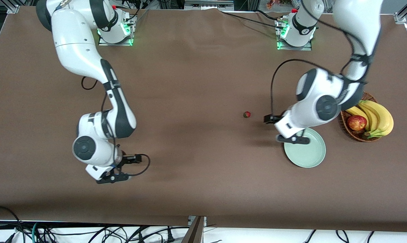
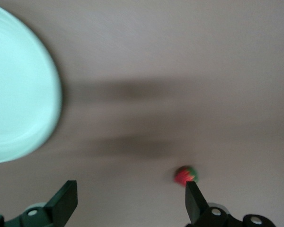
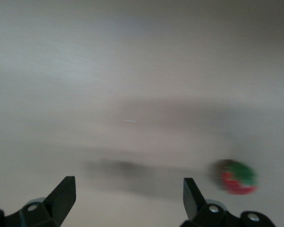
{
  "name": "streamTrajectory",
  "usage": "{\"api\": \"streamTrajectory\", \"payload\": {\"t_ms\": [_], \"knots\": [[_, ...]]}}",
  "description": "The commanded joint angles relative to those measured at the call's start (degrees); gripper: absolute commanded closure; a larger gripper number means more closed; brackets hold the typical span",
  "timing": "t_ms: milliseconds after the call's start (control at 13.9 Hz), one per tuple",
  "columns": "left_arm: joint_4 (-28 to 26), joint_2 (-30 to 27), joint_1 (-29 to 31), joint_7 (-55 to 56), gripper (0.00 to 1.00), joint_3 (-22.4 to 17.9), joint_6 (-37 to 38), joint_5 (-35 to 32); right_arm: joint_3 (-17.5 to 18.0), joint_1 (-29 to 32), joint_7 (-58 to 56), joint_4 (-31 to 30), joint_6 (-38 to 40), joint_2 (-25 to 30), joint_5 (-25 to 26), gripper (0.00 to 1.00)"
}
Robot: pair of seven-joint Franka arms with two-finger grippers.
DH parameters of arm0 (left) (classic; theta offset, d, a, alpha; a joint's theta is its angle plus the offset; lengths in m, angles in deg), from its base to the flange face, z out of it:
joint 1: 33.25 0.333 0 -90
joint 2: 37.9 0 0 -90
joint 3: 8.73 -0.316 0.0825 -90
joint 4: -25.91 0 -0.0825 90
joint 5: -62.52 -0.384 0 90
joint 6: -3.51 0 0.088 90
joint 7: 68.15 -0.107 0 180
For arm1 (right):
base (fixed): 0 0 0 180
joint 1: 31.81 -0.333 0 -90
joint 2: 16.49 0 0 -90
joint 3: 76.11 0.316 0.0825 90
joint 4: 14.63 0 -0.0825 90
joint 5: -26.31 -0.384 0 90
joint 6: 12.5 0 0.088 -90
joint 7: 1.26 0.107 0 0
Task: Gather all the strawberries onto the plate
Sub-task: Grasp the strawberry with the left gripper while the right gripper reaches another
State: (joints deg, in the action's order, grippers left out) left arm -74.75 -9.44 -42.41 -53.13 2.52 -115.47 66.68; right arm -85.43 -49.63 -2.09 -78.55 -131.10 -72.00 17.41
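Where the brown table (image 1: pixel 196 84) is bare near its middle, one strawberry (image 1: pixel 247 114) is seen lying, apart from the plate (image 1: pixel 306 152) and farther from the front camera than it. The plate is set toward the left arm's end of the table, with nothing visible in its uncovered part. A second strawberry (image 3: pixel 237 177) is shown in the right wrist view, lying on the table just beside one finger of the right gripper (image 3: pixel 128 198); it is not visible in the front view.

The left gripper (image 2: pixel 130 203) is held over the table at the plate's rim, between the plate and the first strawberry, with its fingers spread wide and nothing between them. The right gripper is held over the table toward the right arm's end, near the table's front edge, likewise spread wide and holding nothing.

A wicker basket (image 1: pixel 345 125) containing bananas (image 1: pixel 379 118) and an apple (image 1: pixel 356 123) stands just beside the plate, nearer the table's end.
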Motion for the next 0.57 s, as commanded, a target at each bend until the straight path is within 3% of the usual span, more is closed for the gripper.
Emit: {"api": "streamTrajectory", "payload": {"t_ms": [0, 216, 503], "knots": [[-3.5, 0.3, -5.9, 8.1, 0.0, -0.7, -4.6, -1.5, -2.2, 0.1, -5.1, -4.3, 0.4, 2.3, 0.1, 0.0], [-9.5, 0.3, -10.1, 17.2, 0.0, -0.6, -13.4, -10.6, -2.8, 2.6, -7.9, -5.2, 0.2, 2.1, -0.1, 0.0], [-15.3, 1.6, -11.5, 21.2, 0.0, -0.5, -22.0, -12.1, -2.7, 3.2, -7.9, -5.6, 0.2, 2.0, -0.2, 0.0]]}}
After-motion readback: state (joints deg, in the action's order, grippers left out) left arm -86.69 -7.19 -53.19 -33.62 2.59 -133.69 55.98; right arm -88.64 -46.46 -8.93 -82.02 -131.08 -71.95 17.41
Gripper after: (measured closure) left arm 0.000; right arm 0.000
